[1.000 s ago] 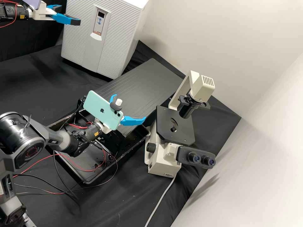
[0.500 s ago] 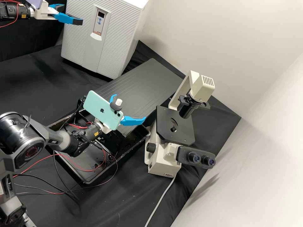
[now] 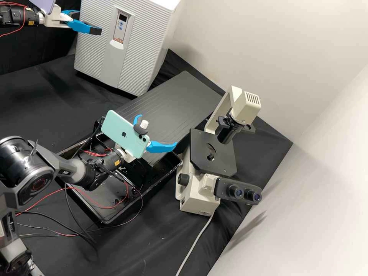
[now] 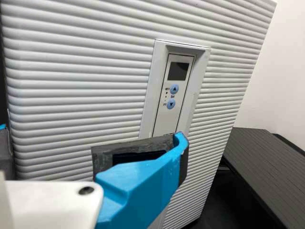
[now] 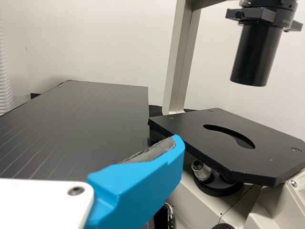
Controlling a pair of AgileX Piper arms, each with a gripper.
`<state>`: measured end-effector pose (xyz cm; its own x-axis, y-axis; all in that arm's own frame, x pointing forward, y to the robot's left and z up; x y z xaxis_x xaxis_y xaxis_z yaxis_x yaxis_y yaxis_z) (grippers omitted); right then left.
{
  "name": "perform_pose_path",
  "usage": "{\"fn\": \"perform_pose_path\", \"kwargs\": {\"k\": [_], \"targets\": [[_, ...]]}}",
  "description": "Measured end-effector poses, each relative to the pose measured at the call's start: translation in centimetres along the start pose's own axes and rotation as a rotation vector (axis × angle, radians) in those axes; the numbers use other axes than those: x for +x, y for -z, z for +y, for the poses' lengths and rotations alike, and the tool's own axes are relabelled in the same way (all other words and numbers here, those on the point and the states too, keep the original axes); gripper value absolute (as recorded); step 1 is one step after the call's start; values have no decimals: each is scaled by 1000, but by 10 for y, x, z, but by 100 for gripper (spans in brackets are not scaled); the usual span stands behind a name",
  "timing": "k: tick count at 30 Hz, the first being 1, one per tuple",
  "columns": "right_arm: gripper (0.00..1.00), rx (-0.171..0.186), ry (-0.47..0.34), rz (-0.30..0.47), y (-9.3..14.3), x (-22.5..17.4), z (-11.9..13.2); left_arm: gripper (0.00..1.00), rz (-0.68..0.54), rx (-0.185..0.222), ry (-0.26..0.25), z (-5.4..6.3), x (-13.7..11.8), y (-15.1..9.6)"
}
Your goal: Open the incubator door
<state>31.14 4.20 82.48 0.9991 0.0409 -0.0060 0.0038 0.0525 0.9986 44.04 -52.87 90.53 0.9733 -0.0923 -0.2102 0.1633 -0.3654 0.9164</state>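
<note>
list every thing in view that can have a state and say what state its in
White ribbed incubator door: closed
Small rectangular incubator display: dark
White left tool with blue fingers: open
White right tool with blue fingers: open
Mint-green phone: mounted on the right arm, back showing
Beige and black microscope: upright
Black grooved panel: lying grooved side up

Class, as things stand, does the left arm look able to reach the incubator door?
Probably yes: the open left gripper hovers close to the incubator door, and nothing appears to stand between them.
</note>
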Motion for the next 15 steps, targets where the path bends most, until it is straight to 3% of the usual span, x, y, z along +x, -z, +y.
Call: {"fn": "perform_pose_path", "kwargs": {"k": [2, 3, 15], "targets": [[100, 0, 0, 0, 0, 0, 0, 100, 0, 2, 1, 0, 0, 0], [100, 0, 0, 0, 0, 0, 0, 0, 0, 2, 1, 0, 0, 0], [100, 0, 0, 0, 0, 0, 0, 0, 3, 6, -10, 1, 0, 0]]}}
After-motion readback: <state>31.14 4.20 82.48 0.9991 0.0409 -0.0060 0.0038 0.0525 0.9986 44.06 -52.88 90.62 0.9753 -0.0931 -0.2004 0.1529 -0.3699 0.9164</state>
